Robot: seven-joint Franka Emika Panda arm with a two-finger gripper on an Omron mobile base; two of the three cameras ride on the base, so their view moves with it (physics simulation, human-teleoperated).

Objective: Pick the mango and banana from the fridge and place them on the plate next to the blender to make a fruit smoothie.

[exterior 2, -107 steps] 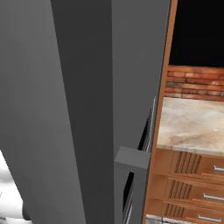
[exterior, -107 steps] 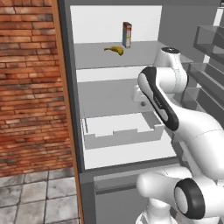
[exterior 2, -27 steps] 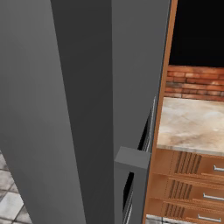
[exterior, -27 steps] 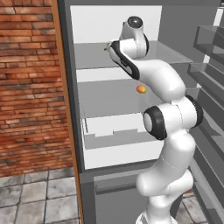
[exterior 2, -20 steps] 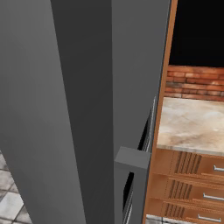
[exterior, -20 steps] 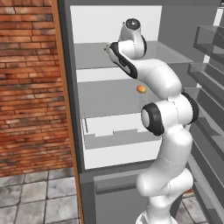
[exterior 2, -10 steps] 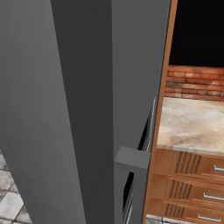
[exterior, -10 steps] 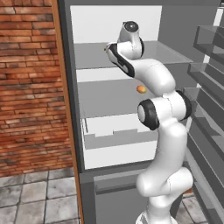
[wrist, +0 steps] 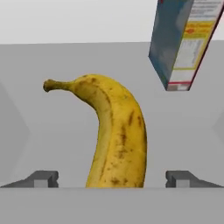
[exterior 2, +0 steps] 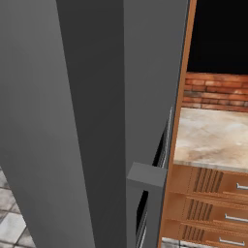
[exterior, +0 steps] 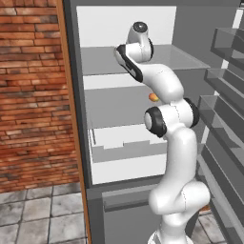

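White arm [exterior: 174,143] — dark joints

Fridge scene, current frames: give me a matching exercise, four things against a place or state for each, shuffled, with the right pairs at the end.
Things:
1. banana
2. mango
3. carton
4. gripper

Places or states:
A. small orange fruit on the fridge shelf below the top one, partly behind the arm
B. standing on the shelf, beyond the yellow fruit
C. jaws wide open, one fingertip on each side of the fruit
D. lying on the shelf, stem end pointing away from the hand

Pairs: 1-D, 2-A, 3-B, 4-C
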